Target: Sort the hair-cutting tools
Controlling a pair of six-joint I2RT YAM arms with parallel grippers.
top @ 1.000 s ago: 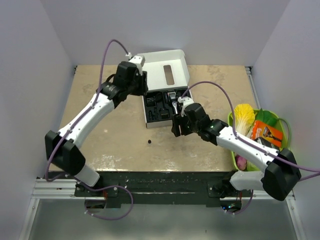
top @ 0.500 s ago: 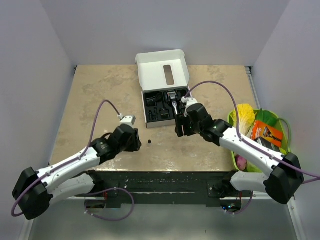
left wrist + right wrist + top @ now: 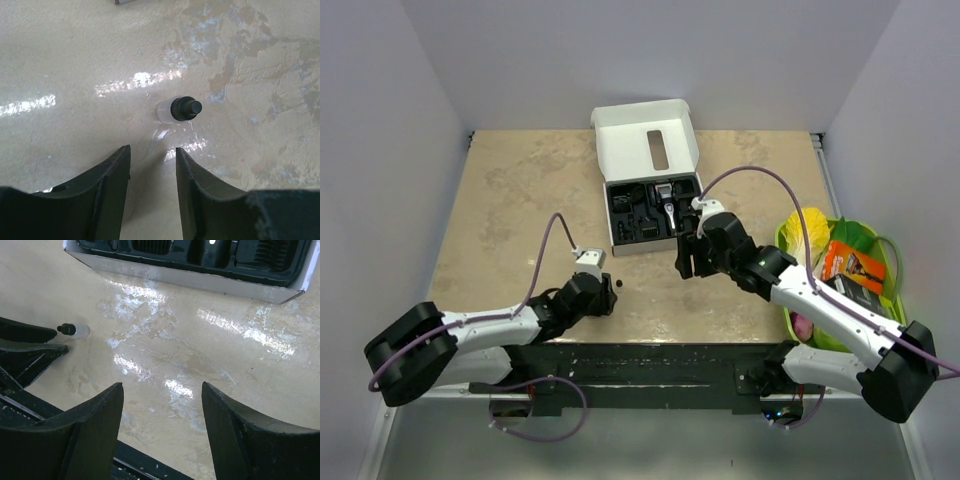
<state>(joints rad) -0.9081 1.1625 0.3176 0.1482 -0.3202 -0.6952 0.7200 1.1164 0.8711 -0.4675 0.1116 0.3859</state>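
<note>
Nearly done, I judge: tools (image 3: 638, 215) fill the box (image 3: 620, 150); one tiny bottle (image 3: 177, 109) lies loose before my left gripper (image 3: 152, 152), spread empty like my right gripper (image 3: 162, 390).

White box (image 3: 200, 282) past top edge

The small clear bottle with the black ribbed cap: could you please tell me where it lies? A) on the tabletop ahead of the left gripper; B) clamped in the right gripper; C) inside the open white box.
A: the clear bottle lies on the beige tabletop, untouched, just beyond the open left gripper.
</note>
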